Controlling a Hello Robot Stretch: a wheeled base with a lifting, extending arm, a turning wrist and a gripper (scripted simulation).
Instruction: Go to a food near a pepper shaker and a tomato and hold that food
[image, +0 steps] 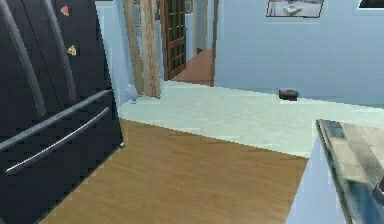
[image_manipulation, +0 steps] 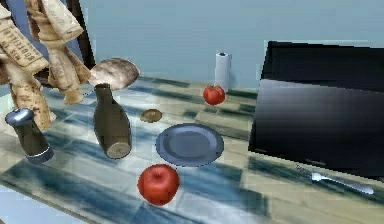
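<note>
On the marbled countertop a grey pepper shaker stands at the arm side view's left. A round red fruit lies near the front edge. A second red fruit, like a tomato, sits farther back. A brown bread loaf lies at the back left, and a small brown lump rests between it and a grey plate. A dark olive-green bottle-shaped vase stands to the right of the shaker.
A black appliance takes up the counter's right, with a fork in front of it and a paper roll behind. A wooden sculpture stands at the left. In the forward view, a black fridge is on the left, the counter corner on the right, and a doorway beyond open floor.
</note>
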